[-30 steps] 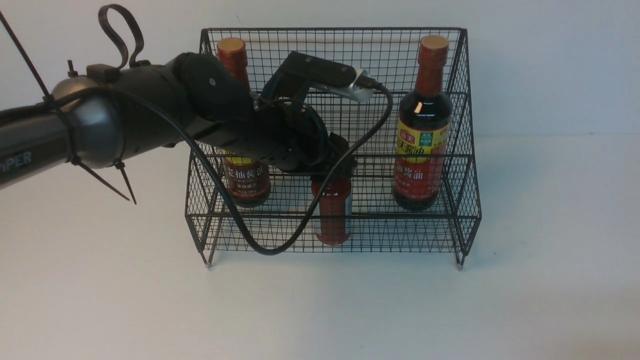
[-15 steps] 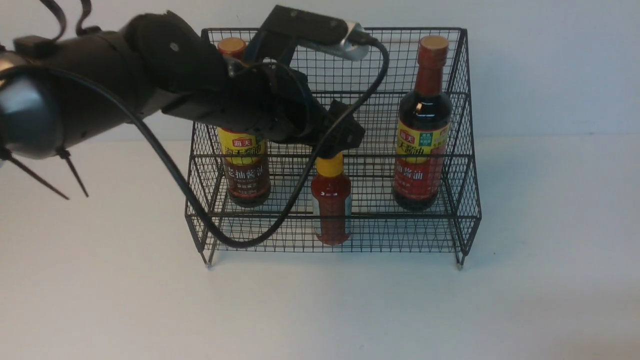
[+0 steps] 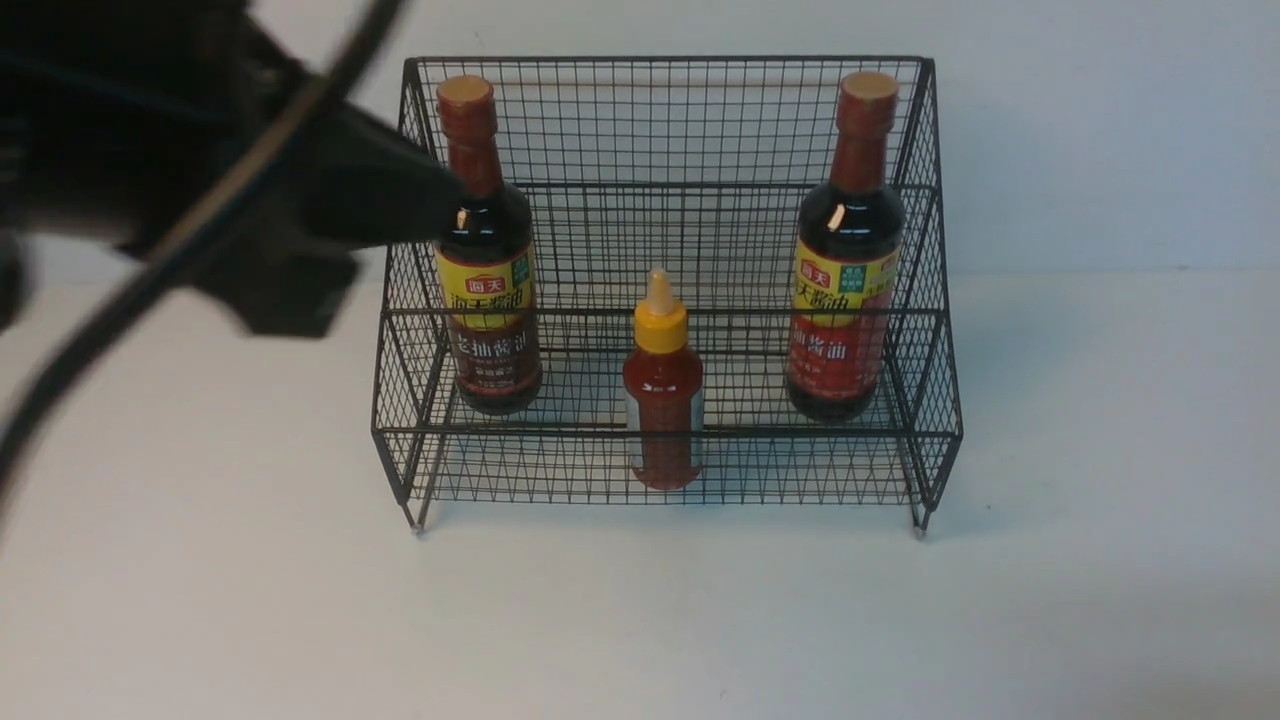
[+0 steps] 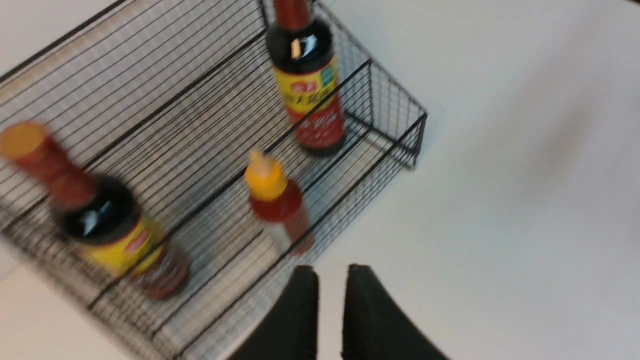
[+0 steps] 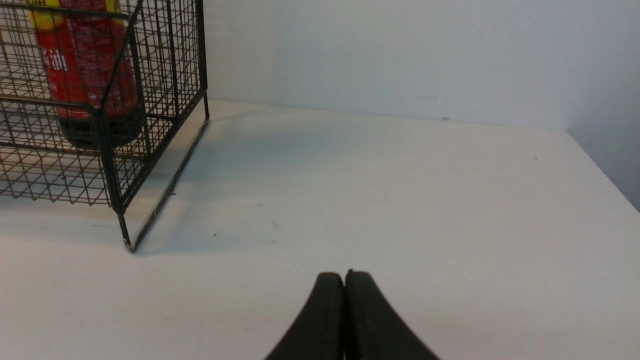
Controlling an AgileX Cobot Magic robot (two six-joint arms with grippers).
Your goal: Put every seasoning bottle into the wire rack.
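The black wire rack (image 3: pixel 680 130) holds all three seasoning bottles upright. One tall dark soy bottle (image 3: pixel 487 280) stands at its left, another (image 3: pixel 845 290) at its right. The small red sauce bottle (image 3: pixel 662 400) with a yellow nozzle cap stands in the lower front tier. My left arm (image 3: pixel 250 200) is a dark blur at the upper left, just outside the rack. In the left wrist view my left gripper (image 4: pixel 331 270) hangs above the rack's front edge, its jaws almost together and empty, clear of the red bottle (image 4: pixel 277 205). My right gripper (image 5: pixel 344 274) is shut and empty over the table, right of the rack (image 5: pixel 112 165).
The white table (image 3: pixel 1100 500) runs in front of and beside the rack, with a pale wall behind it. A black cable (image 3: pixel 150 260) of the left arm swings across the upper left of the front view. The table's right edge (image 5: pixel 605 175) shows in the right wrist view.
My left arm has drawn up and back to the left, out of the rack's middle. The red sauce bottle stays standing in the rack. The left jaws opened off it, then closed.
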